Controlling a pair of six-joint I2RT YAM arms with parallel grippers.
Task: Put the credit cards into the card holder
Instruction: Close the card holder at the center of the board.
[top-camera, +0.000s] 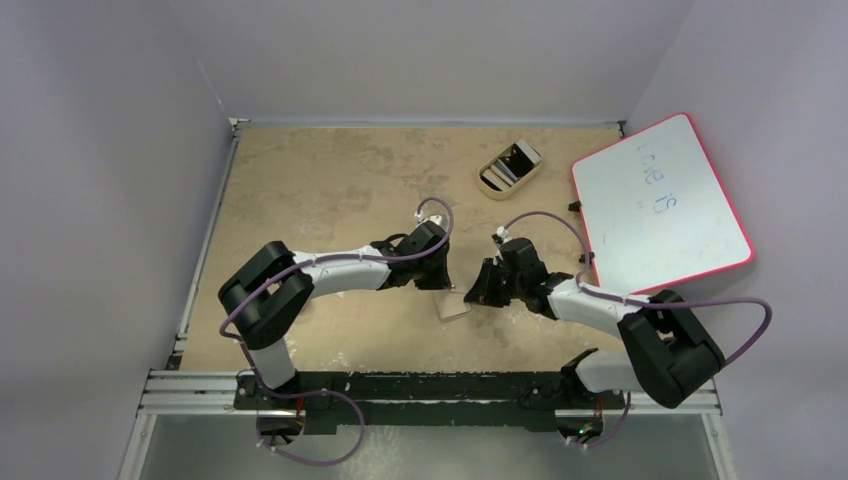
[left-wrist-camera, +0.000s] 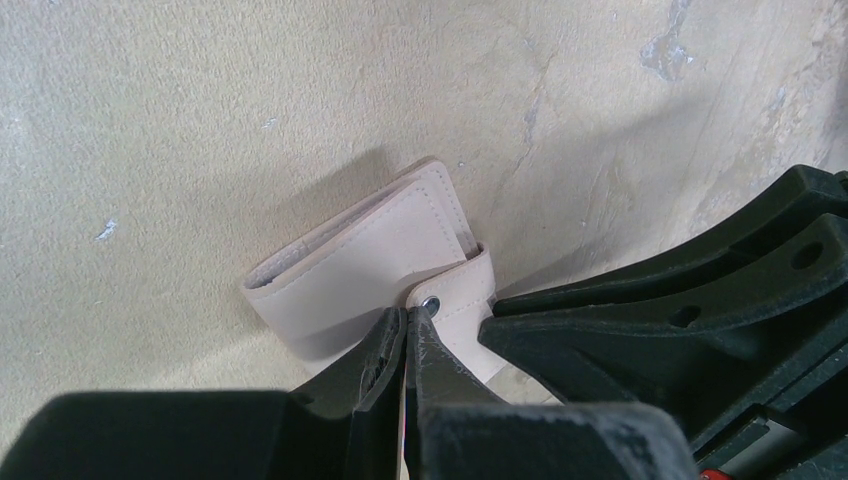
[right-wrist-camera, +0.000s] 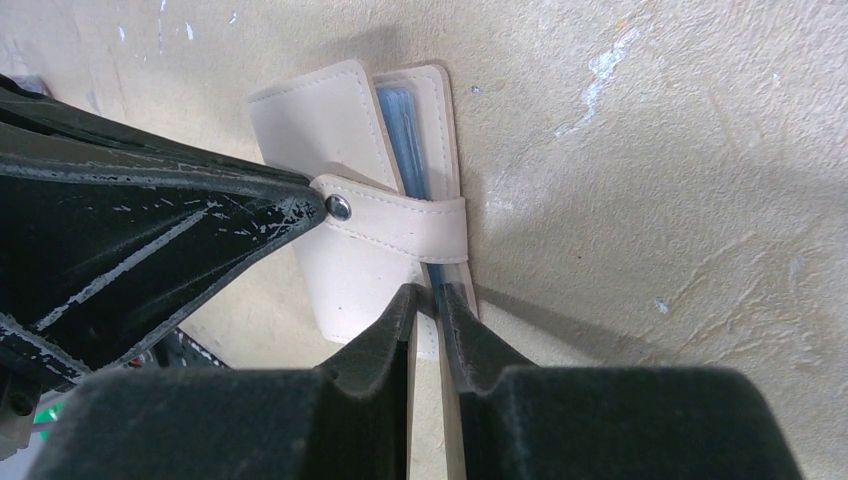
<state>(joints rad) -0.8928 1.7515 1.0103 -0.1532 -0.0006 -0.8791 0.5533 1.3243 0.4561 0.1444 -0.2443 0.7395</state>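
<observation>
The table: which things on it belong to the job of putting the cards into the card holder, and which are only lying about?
Job:
- card holder, folded, between the grippers
- cards, blue edges showing inside it
- left gripper, at the snap tab
- right gripper, pinching the holder's edge

Lying about:
- tray holding a phone-like slab
- whiteboard

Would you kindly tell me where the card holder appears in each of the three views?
Top external: card holder lower centre, between left gripper and right gripper.
Left wrist: card holder at centre.
Right wrist: card holder upper centre-left.
Shared landmark (wrist views): its snap tab, at the left gripper's tip.
</observation>
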